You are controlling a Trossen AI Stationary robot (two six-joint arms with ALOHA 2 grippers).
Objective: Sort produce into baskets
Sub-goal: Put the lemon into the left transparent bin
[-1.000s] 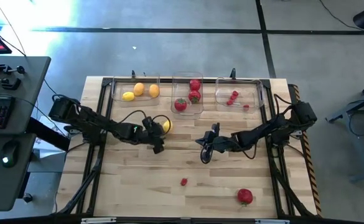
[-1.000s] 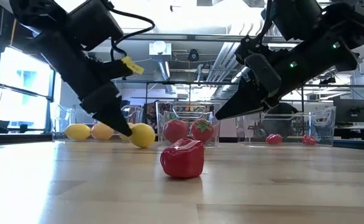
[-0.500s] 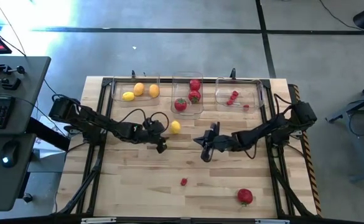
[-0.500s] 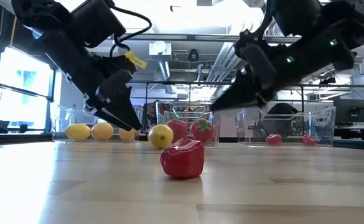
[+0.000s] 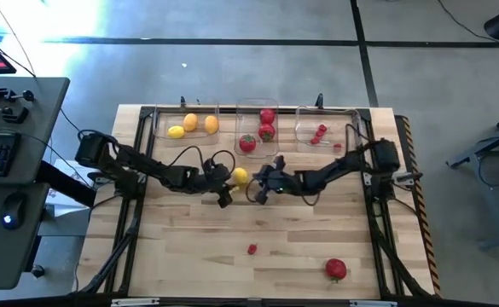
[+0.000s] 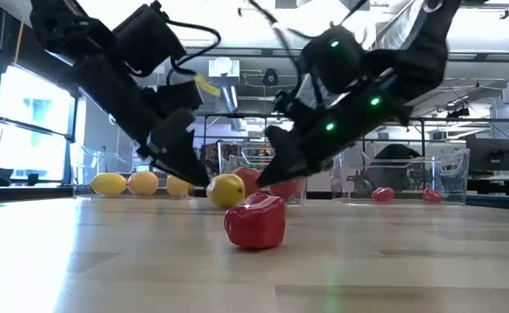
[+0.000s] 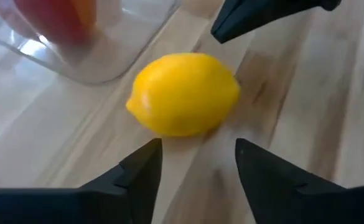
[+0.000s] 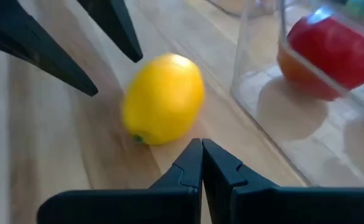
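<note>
Step in hand: loose lemon (image 5: 240,176) on table (image 5: 317,247). Left pincer (image 5: 224,192) released beside it; right pincer (image 5: 258,189) clenched, empty. Next: right opens, straddles, grips.

Two dark, jointed arms, matte black throughout. Left arm (image 5: 138,166) in the centre-left of the high view, looped with black cable and tagged with a small yellow label (image 6: 206,85). Right arm (image 5: 343,166) at centre-right, dotted with small green lights (image 6: 332,45). Tapered black fingers (image 7: 138,171) ending in narrow wedge tips.
</note>
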